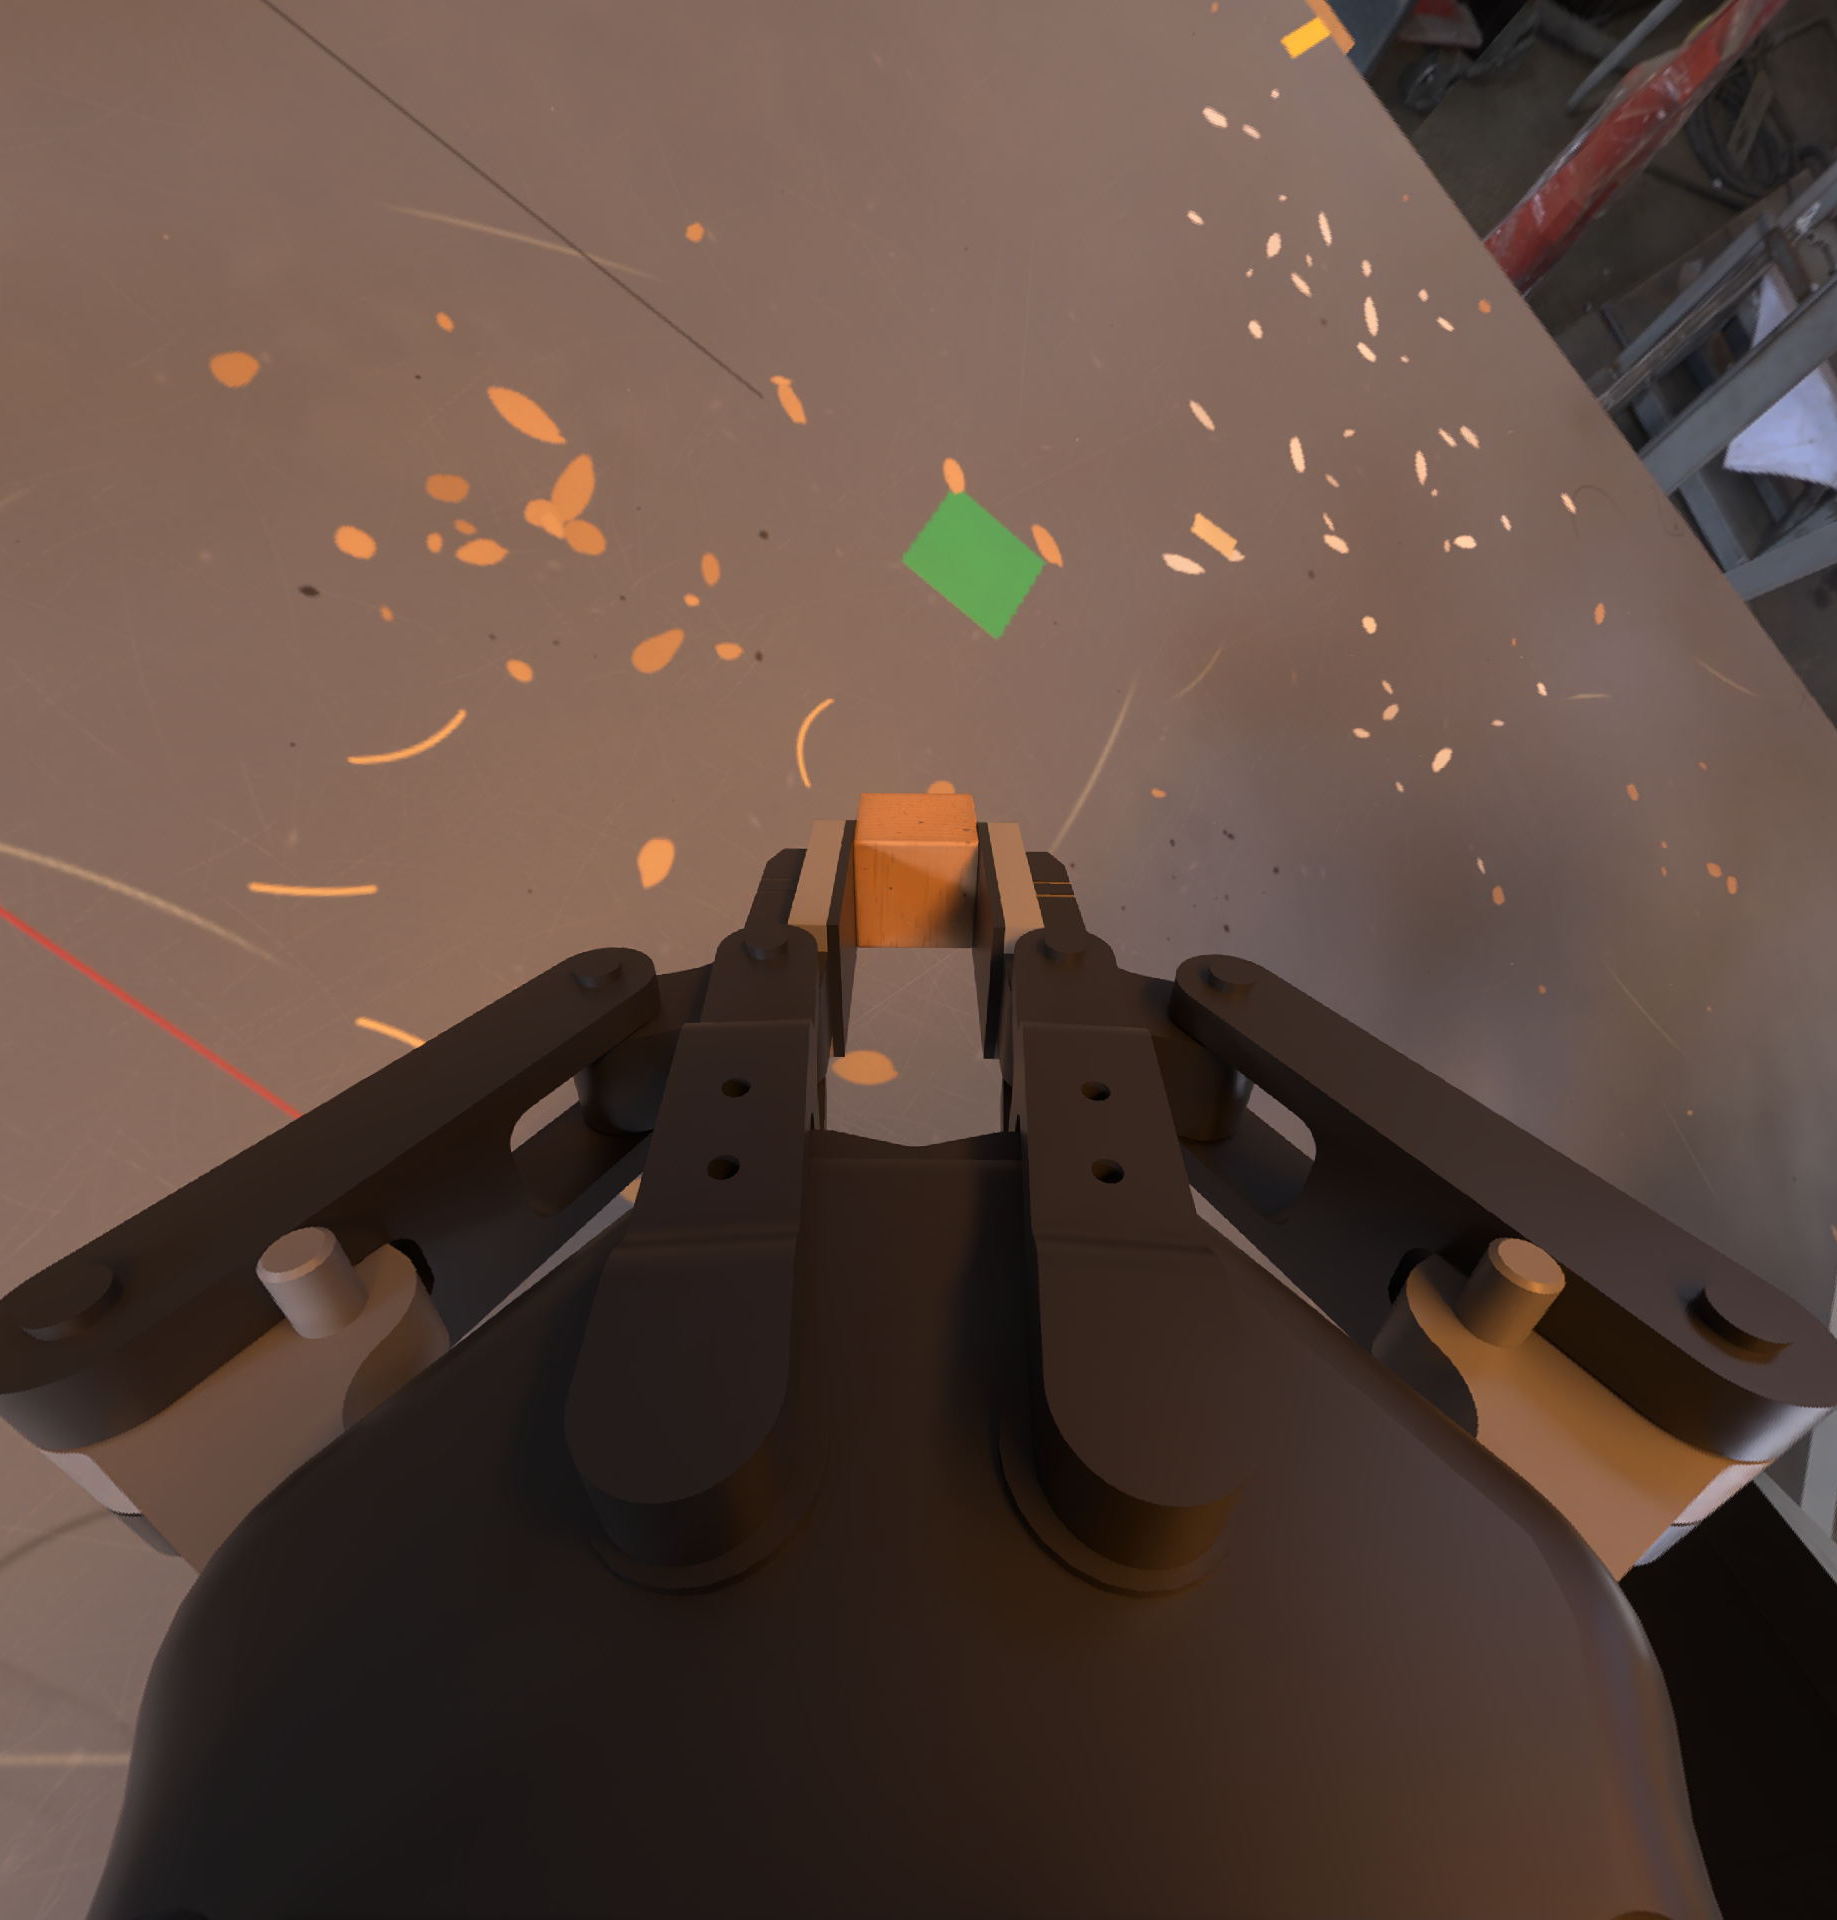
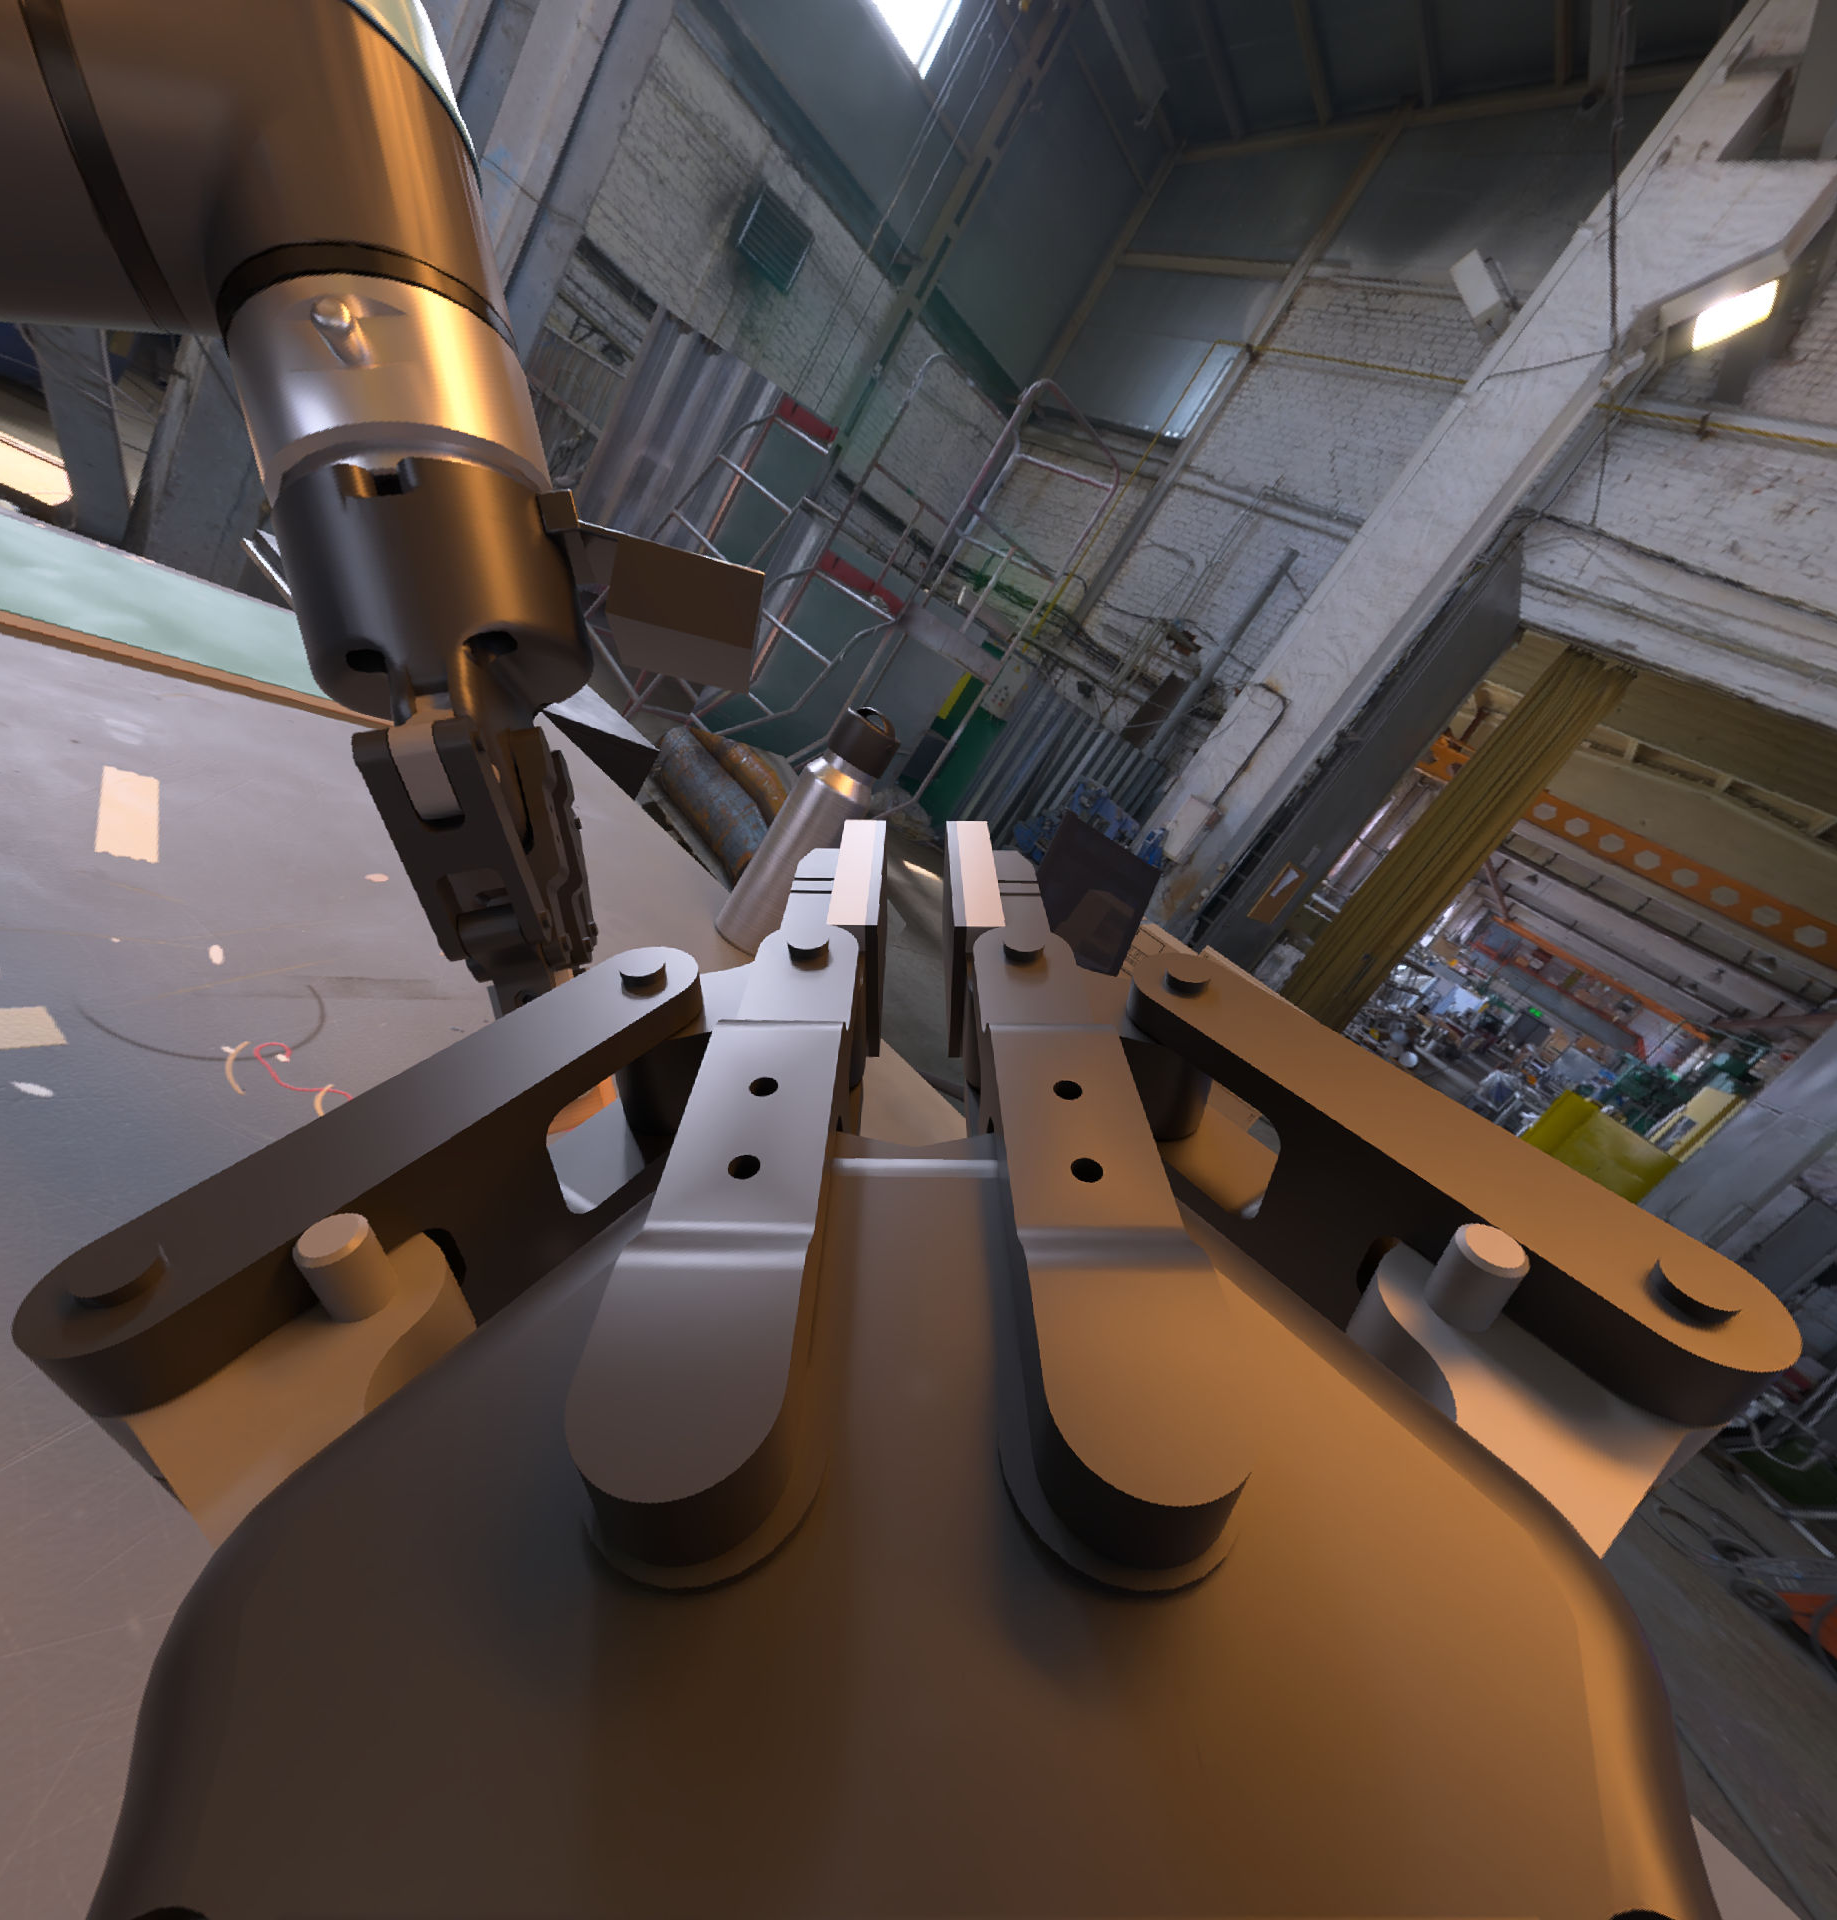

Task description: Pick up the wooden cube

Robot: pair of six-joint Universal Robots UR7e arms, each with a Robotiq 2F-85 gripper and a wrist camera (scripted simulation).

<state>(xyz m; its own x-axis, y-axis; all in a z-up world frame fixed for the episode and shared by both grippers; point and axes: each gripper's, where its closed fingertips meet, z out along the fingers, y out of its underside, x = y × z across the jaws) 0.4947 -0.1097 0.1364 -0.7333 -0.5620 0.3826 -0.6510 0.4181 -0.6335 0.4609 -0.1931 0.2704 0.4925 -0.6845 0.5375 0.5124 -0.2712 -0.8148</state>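
No writing, label, brand, number or sign can be read in either view. The marks on the tabletop (image 1: pixel 270 260) are only paint flecks, scratches and a plain green square (image 1: pixel 974 561); background hall signs are too blurred to read.

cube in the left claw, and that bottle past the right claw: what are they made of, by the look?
Cube: looks like unfinished light wood, with faint grain lines and dark specks on matte faces. Bottle: probably brushed metal, a silvery satin body with soft streaked highlights; its dark cap may be plastic, hard to tell.
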